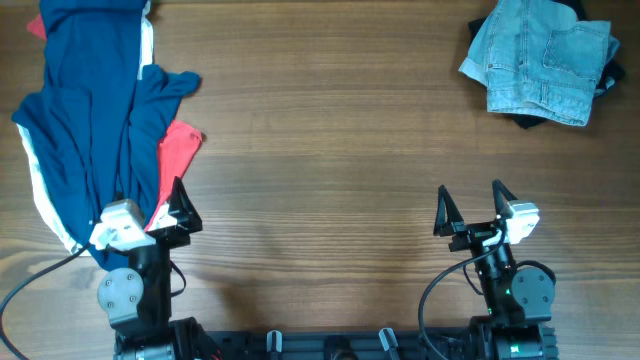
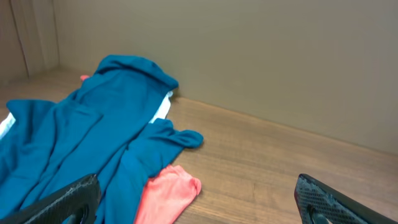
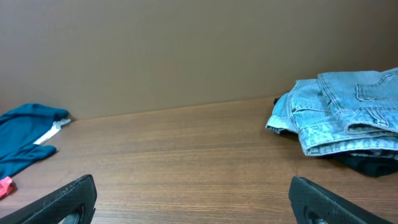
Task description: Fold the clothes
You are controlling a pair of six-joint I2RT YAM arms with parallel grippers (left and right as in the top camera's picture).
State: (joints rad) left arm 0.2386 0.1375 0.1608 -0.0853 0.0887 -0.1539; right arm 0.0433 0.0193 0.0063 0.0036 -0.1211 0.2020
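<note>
Denim shorts (image 1: pixel 540 60) piled far right; left hand (image 1: pixel 150 208), right hand (image 1: pixel 470 192) spread, empty.

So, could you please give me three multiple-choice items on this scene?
1. Overhead, the shorts lie: A top right; B top left; C centre.
2. The garment under them is: A white; B black; C green.
3. The left gripper and right gripper are: A both shut; B both holding shorts; C both open.
A, the shorts sit by the top right corner; B, black cloth peeks out beneath them; C, both pairs of jaws stand wide with nothing between.
</note>
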